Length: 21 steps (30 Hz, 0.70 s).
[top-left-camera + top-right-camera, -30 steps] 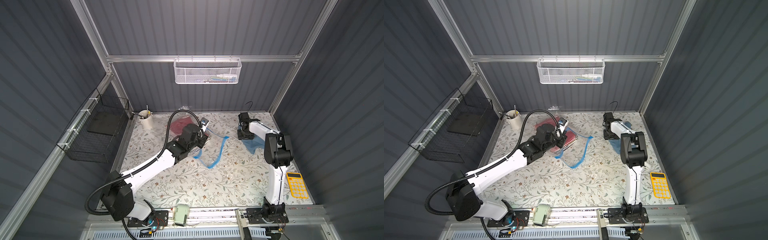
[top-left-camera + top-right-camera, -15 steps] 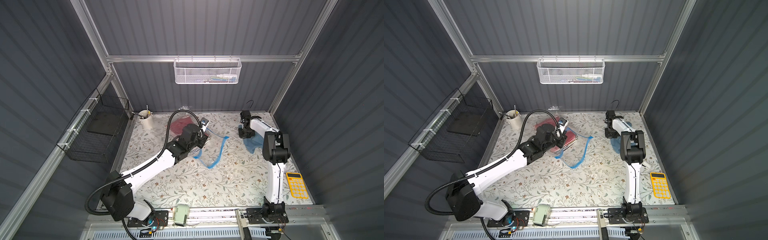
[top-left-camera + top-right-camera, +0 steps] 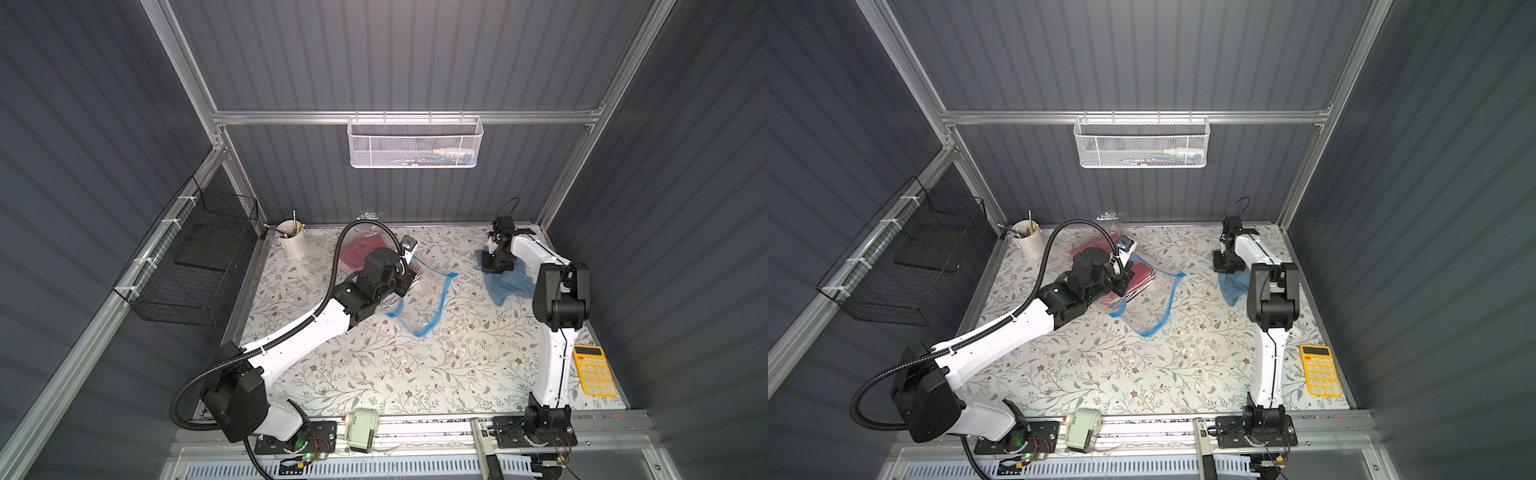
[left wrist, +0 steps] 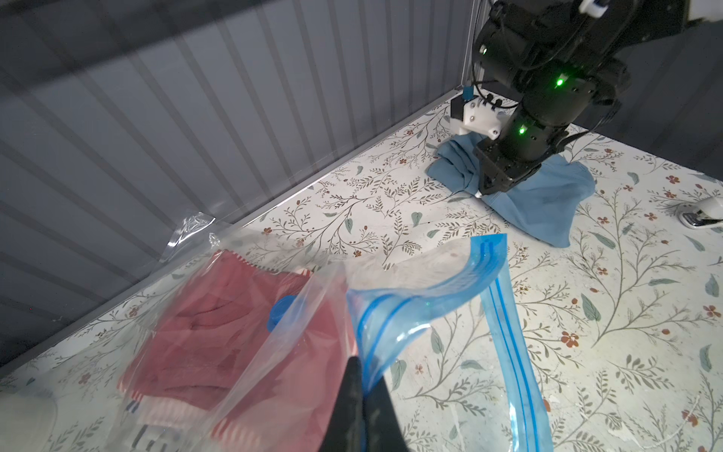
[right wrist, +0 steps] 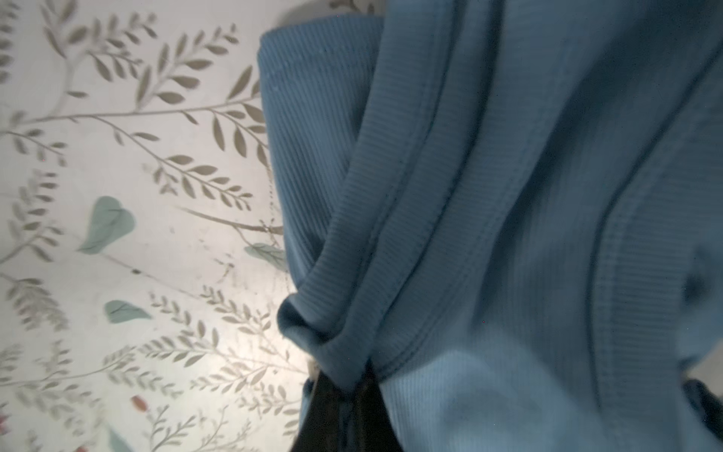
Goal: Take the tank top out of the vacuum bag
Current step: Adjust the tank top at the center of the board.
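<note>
The vacuum bag (image 3: 428,299) (image 3: 1154,305) lies clear and crinkly mid-table, its blue zip strip (image 4: 508,332) hanging open. My left gripper (image 4: 364,391) (image 3: 406,281) is shut on the bag's blue mouth edge. A red striped garment (image 4: 219,332) and the round blue valve cap (image 4: 282,313) show through the plastic. The blue ribbed tank top (image 3: 509,282) (image 3: 1231,286) (image 5: 508,195) lies outside the bag, crumpled at the back right. My right gripper (image 5: 350,387) (image 4: 479,193) (image 3: 494,268) points down and is shut on a fold of its hem.
A white cup of tools (image 3: 292,243) stands at the back left. A yellow calculator (image 3: 594,370) lies at the front right. A black wire basket (image 3: 199,257) hangs on the left wall and a white mesh basket (image 3: 415,143) on the back rail.
My right gripper has shut on the tank top's fold and its wrist has shifted slightly toward the back wall. The left arm and the bag have not moved.
</note>
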{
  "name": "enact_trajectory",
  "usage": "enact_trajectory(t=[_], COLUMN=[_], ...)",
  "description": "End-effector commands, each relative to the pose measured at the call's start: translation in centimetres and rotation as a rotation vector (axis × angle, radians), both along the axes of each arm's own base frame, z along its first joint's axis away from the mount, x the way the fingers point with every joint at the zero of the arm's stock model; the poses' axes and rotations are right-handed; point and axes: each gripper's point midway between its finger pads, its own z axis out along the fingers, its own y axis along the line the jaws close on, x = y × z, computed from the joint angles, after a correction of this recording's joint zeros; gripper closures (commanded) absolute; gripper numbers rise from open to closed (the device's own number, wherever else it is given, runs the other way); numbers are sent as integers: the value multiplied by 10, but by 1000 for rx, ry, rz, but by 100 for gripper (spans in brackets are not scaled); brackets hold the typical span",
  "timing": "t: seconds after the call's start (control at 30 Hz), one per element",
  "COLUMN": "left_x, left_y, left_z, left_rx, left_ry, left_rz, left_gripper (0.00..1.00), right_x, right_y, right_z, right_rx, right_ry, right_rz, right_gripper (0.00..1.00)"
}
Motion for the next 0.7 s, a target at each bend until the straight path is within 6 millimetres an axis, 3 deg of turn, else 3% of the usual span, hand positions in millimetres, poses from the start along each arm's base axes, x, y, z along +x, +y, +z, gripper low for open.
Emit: enact_trajectory(t=[0.0,0.17,0.27,0.37,0.4,0.47,0.5,0.6,0.67], left_x=[4,4,3,3,3,4,4,4,5], left_y=[3,4,3,3,4,4,4,3,3], left_z=[1,3,3,3,3,4,3,0,-1], left_rx=[7,7,6,4,5,6,7,10,11], left_ry=[-1,-5,-5,-3,-4,-7,-6,0,2], left_rz=[18,19,16,16,17,21,21,17,17], left_gripper=[100,100,100,100,100,100,100,100,100], right_x=[4,12,14,12,10,7,5,1,4], right_y=[22,33,35,42,46,52,57,59,55], right_z=[34,61,55,36,30,22,21,25,36], right_rx=[261,500,514,490,491,499,505,456,382], right_ry=[-56,-123,-104,-54,-37,-17,-16,-49,-98], right_rz=[-46,-120,-143,-126,-117,-98,-80,-42,-38], right_gripper=[100,100,100,98,93,64,57,41,36])
